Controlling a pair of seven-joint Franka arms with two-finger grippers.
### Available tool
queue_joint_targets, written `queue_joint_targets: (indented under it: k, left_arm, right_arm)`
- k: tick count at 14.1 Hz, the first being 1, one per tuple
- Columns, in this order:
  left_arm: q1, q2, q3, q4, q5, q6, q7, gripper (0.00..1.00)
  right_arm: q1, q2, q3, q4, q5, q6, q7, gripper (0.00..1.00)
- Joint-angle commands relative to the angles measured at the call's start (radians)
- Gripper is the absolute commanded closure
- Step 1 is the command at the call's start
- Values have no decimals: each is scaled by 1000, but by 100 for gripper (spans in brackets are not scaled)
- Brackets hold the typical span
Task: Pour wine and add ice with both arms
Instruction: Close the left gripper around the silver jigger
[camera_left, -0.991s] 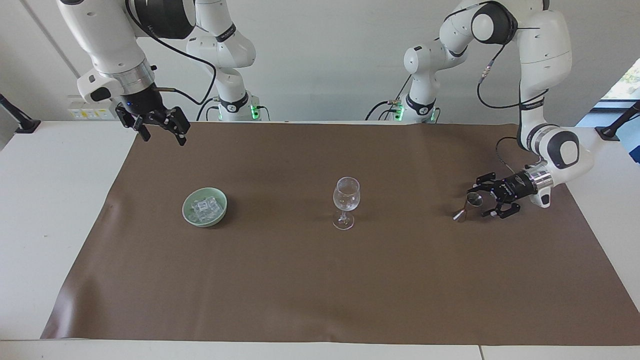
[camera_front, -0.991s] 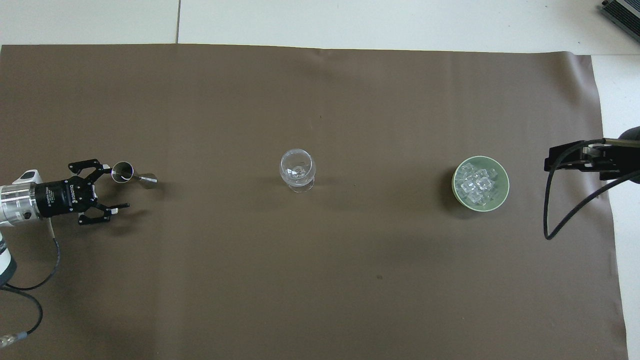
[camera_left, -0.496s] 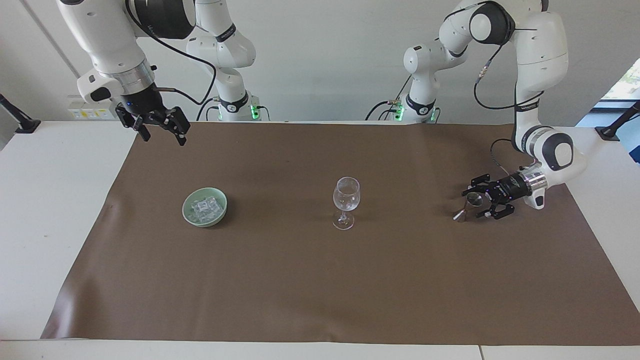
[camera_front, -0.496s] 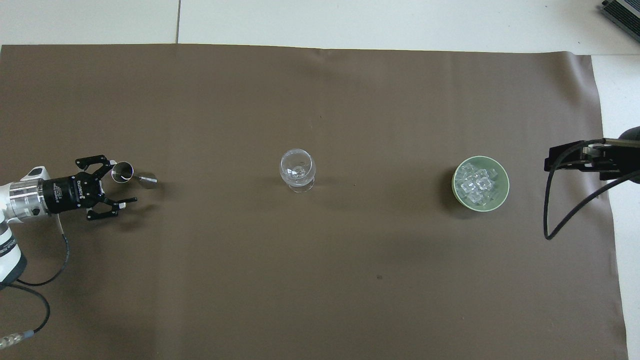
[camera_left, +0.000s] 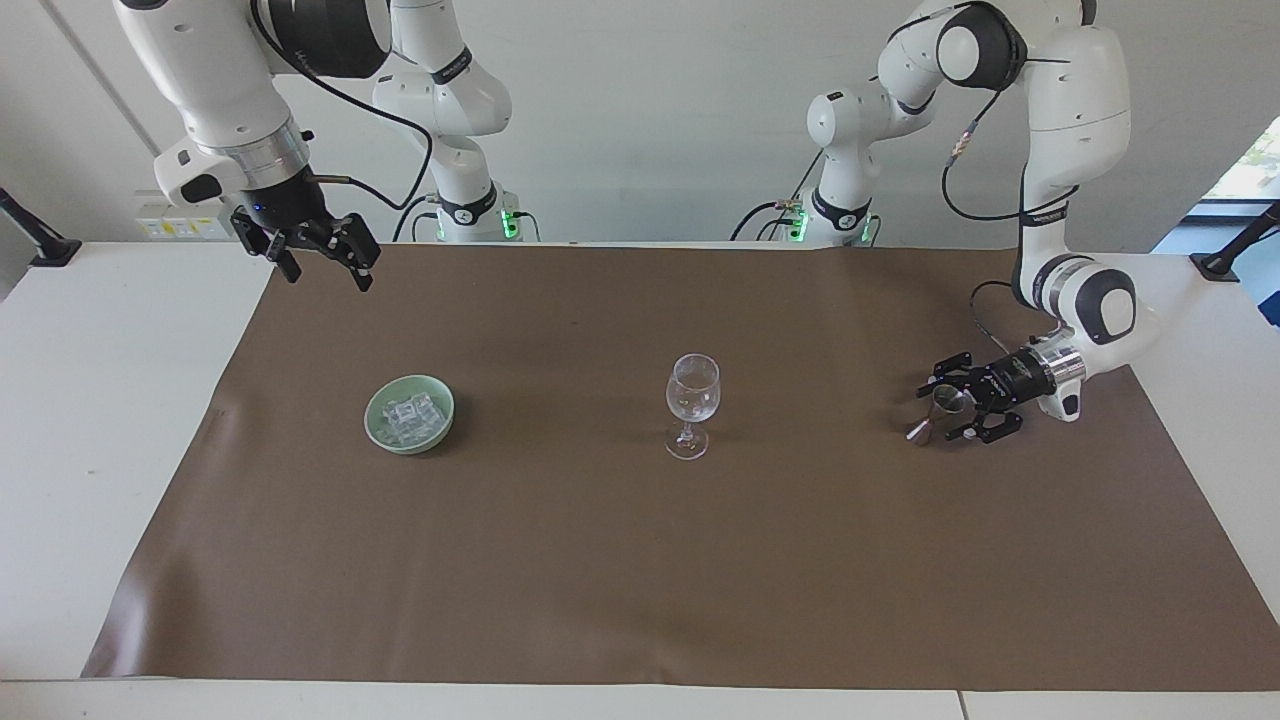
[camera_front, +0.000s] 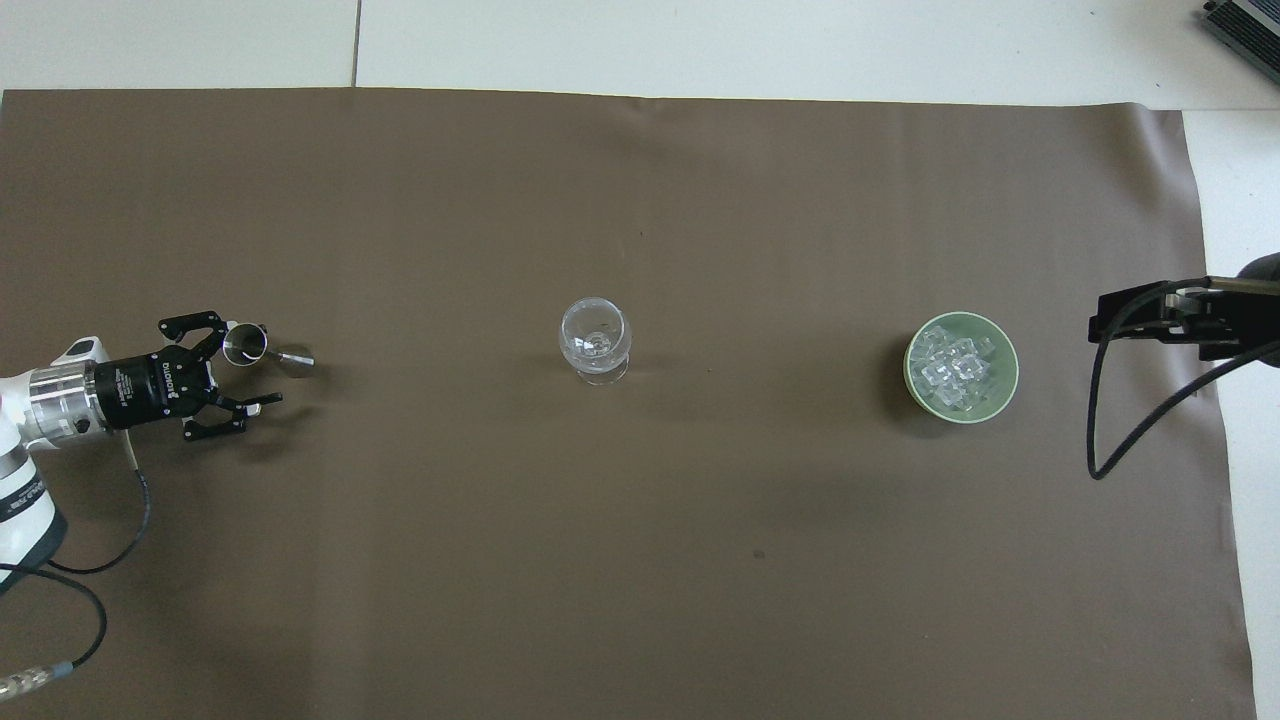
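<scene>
A clear stemmed glass (camera_left: 692, 395) (camera_front: 595, 345) stands mid-table. Toward the right arm's end sits a pale green bowl (camera_left: 446, 405) (camera_front: 1008, 388) holding the ice (camera_left: 408, 413) (camera_front: 953, 366), several small clear cubes. Toward the left arm's end stands a small metal jigger (camera_left: 942, 408) (camera_front: 247, 347). My left gripper (camera_left: 962, 402) (camera_front: 235, 368) is low over the mat, lying sideways and open. The jigger's cup is at its fingertips, close to the finger farther from the robots. My right gripper (camera_left: 328, 272) (camera_front: 1150, 315) waits open and empty, high over the mat's edge.
A brown mat (camera_left: 640, 580) covers most of the white table (camera_left: 110, 400). A black cable (camera_front: 1095, 440) hangs from the right arm beside the bowl. The left arm's cable (camera_front: 130, 520) trails over the mat.
My left gripper has slid toward the jigger, bringing its open fingers up to the cup. The right arm, glass, bowl and jigger have not moved.
</scene>
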Motion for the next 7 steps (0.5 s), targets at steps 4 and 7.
queue_joint_targets:
  k: [4, 7]
  left_arm:
    - [-14, -22, 7, -71, -86, 20, 18, 14]
    - [-14, -22, 7, -74, -97, 19, 18, 15]
  right_arm:
    - [-11, -1, 4, 9, 10, -16, 13, 0]
    - [-11, -1, 4, 9, 10, -16, 13, 0]
